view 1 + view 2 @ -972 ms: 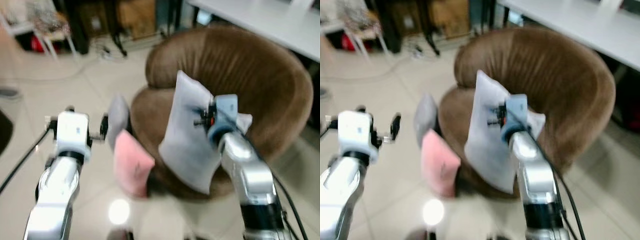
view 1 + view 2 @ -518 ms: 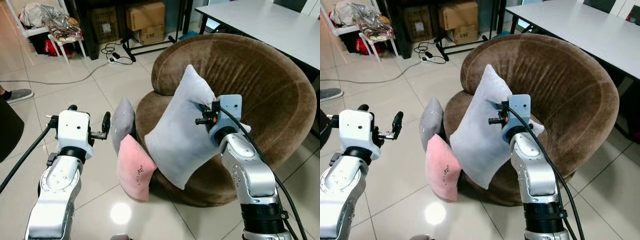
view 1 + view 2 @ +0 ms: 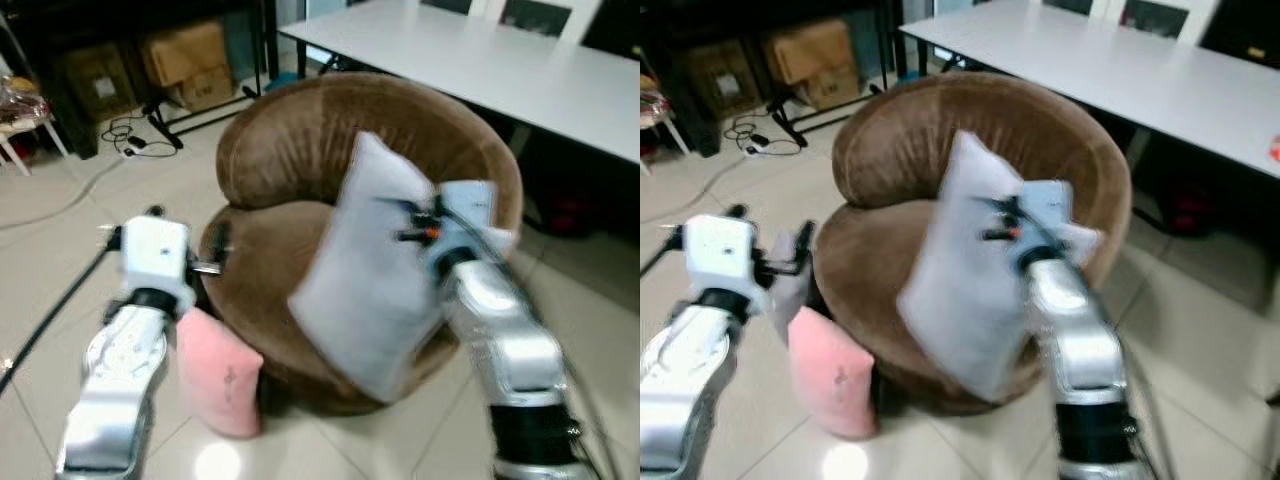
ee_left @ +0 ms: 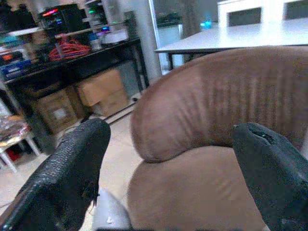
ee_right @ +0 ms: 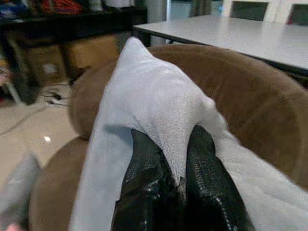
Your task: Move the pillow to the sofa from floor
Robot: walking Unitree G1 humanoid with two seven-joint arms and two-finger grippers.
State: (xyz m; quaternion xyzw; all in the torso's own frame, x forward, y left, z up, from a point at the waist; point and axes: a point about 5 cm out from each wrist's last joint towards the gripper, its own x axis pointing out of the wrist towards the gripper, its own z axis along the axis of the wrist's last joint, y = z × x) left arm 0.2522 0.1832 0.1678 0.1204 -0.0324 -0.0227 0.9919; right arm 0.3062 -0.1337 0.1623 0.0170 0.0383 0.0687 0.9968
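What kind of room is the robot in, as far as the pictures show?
Probably a living area that also serves as a workroom or storage space: a round brown sofa chair stands on a tiled floor, beside a long white table, with cardboard boxes under dark shelving behind.

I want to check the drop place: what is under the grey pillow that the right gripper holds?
Under the grey pillow, pinched by the right gripper, lies the brown sofa and its seat. The pillow covers the seat part directly below it. A pink pillow stands on the floor beside the sofa.
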